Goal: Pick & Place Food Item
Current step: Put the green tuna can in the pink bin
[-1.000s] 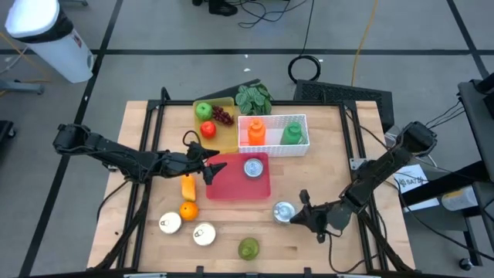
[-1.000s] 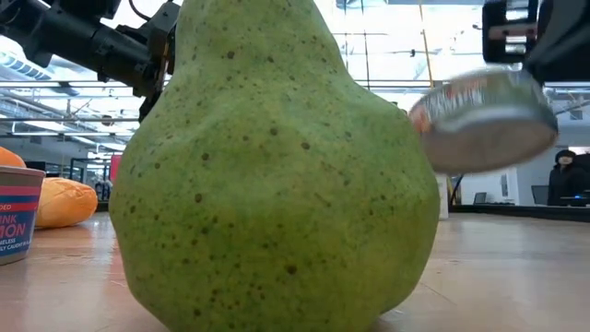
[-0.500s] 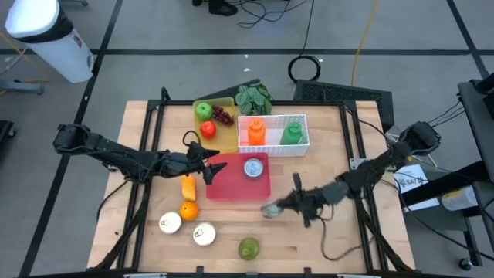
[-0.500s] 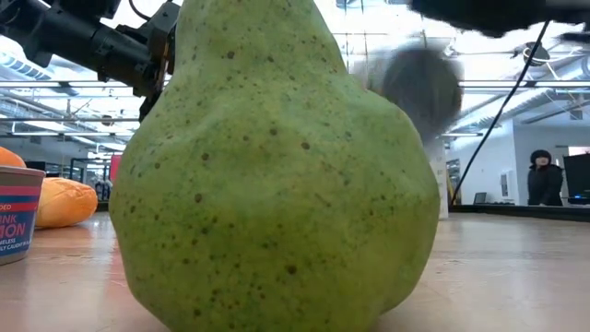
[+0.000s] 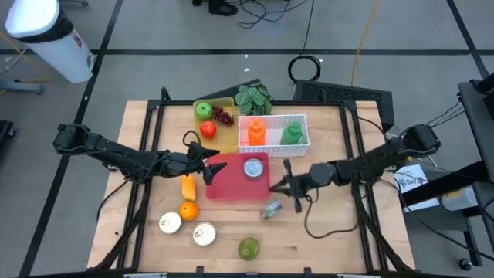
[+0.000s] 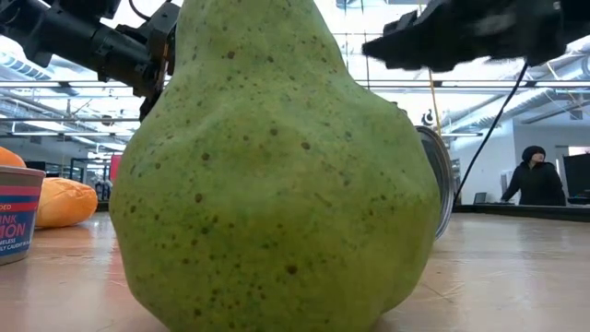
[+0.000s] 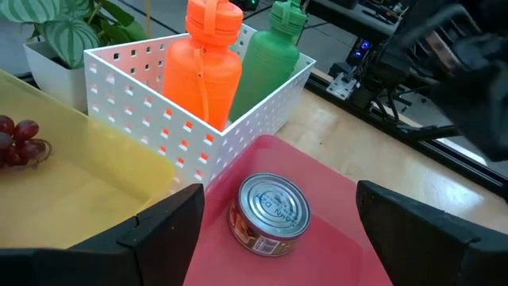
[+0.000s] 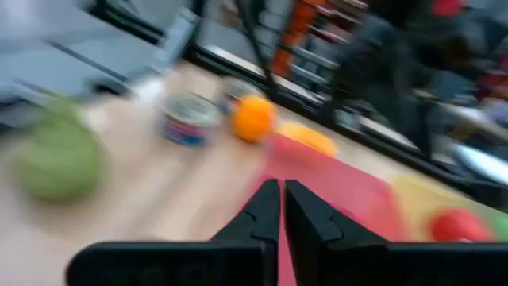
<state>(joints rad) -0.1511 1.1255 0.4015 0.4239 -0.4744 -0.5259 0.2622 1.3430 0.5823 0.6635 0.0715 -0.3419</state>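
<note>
The right gripper (image 5: pixel 282 185) hangs at the right-hand edge of the flat red rectangular mat (image 5: pixel 231 185), its two dark fingers (image 8: pixel 266 210) pressed together with only a hairline between them and nothing held — the small silver tin can (image 5: pixel 271 209) lies loose on the bare wood just beside and in front of it, apart from the fingers and tipped on its side in the low view. Around that can the light wooden table (image 5: pixel 324 239) has open board to the right and toward the near edge, where only the speckled green pear (image 5: pixel 248 247) stands. On the mat's far part sits a second silver tin can with a printed lid (image 7: pixel 267 214), upright, close to the white perforated plastic basket (image 5: pixel 297 147) holding an orange bottle (image 5: pixel 257 131) and a green bottle (image 5: pixel 292 133). The left gripper (image 5: pixel 207 164) hovers at the mat's left edge with its fingers spread wide and empty — the upright can shows between them in the left wrist view, well ahead of the fingertips. Left of the mat, an orange fruit (image 5: pixel 188 209) and two small round tubs (image 5: pixel 185 228) crowd the near-left corner, so the freer room lies on the right half of the board.
</note>
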